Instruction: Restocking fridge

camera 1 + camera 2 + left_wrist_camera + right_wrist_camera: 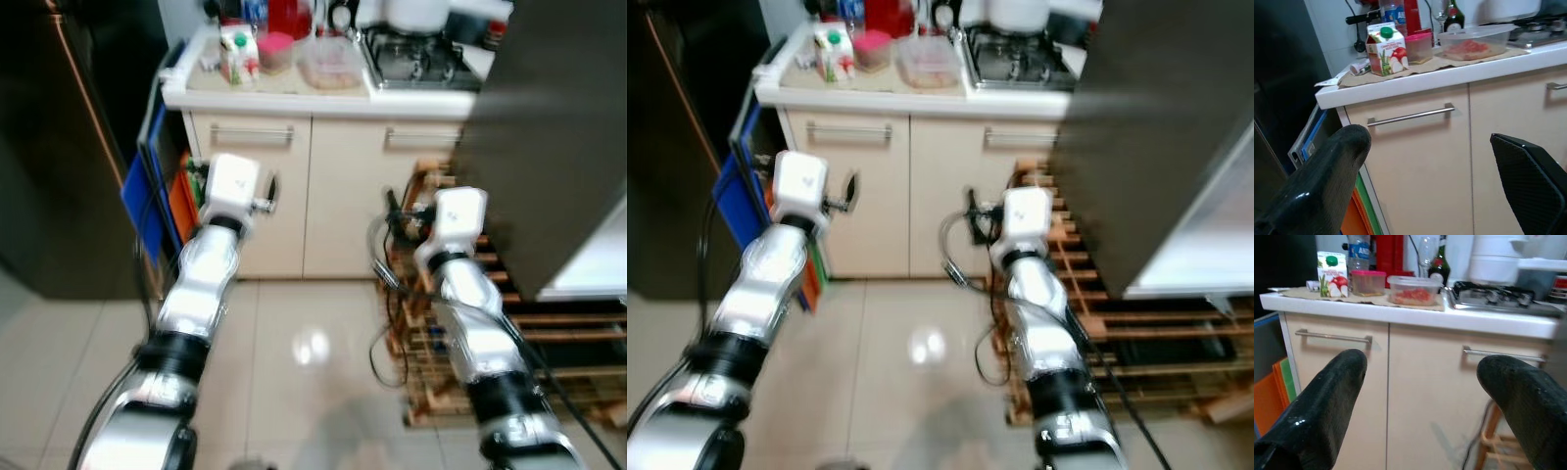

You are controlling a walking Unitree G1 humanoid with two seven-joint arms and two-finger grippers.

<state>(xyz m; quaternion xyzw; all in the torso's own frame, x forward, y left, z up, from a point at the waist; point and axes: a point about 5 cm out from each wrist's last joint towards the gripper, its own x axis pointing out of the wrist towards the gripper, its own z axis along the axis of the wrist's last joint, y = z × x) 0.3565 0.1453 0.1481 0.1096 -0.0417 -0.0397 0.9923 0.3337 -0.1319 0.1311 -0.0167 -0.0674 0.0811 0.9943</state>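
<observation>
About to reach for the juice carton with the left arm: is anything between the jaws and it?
Nothing visible blocks it. The left gripper is open, around counter height facing the cabinet door; the juice carton stands near the counter's front edge, pink-lidded tub beside it.

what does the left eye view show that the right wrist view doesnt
The left eye view takes in both silver arms, the left end effector and right end effector raised before the cabinets, the glossy tiled floor and the wooden rack by the right arm.

The right wrist view looks along its open black fingers and gives the side of the juice carton and the red food in the clear container.

Both share the counter, cabinet handles and gas stove.
</observation>
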